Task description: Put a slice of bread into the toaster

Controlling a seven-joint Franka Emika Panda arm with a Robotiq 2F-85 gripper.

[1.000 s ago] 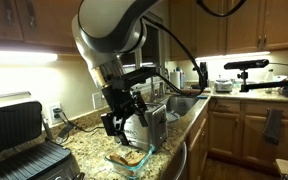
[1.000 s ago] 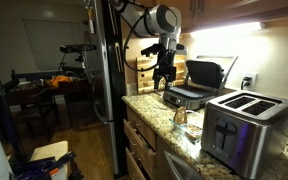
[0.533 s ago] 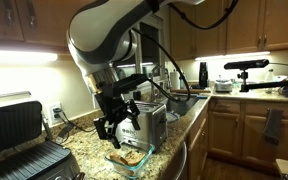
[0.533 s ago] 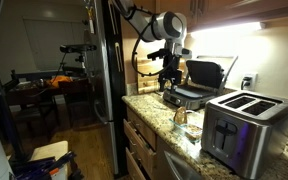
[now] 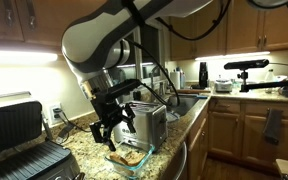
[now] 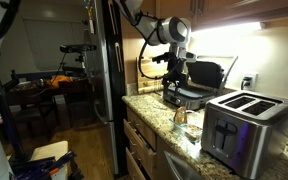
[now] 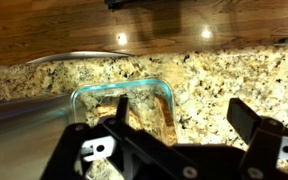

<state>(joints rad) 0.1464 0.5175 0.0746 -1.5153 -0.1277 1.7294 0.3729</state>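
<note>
One slice of bread (image 7: pixel 134 112) stands on edge and another lies flat in a clear glass container (image 7: pixel 104 92) on the granite counter; the container also shows in an exterior view (image 5: pixel 127 157). The brushed-steel toaster (image 5: pixel 149 125) stands right beside the container and fills the foreground of an exterior view (image 6: pixel 246 130); its top slots are empty. My gripper (image 5: pixel 114 122) hangs above the container, next to the toaster. In the wrist view my gripper (image 7: pixel 164 135) is open and empty, with its fingers spread over the container's right edge and the bare counter.
A black-and-steel contact grill (image 5: pixel 24 140) with its lid up stands on the counter beyond the container (image 6: pixel 199 85). A sink (image 5: pixel 184 103) lies behind the toaster. The counter's front edge runs close to the container. Cabinets hang above.
The arm has swung sideways and slightly down over the past second, which brought the open gripper over the bread container. The bread and the toaster have not moved.
</note>
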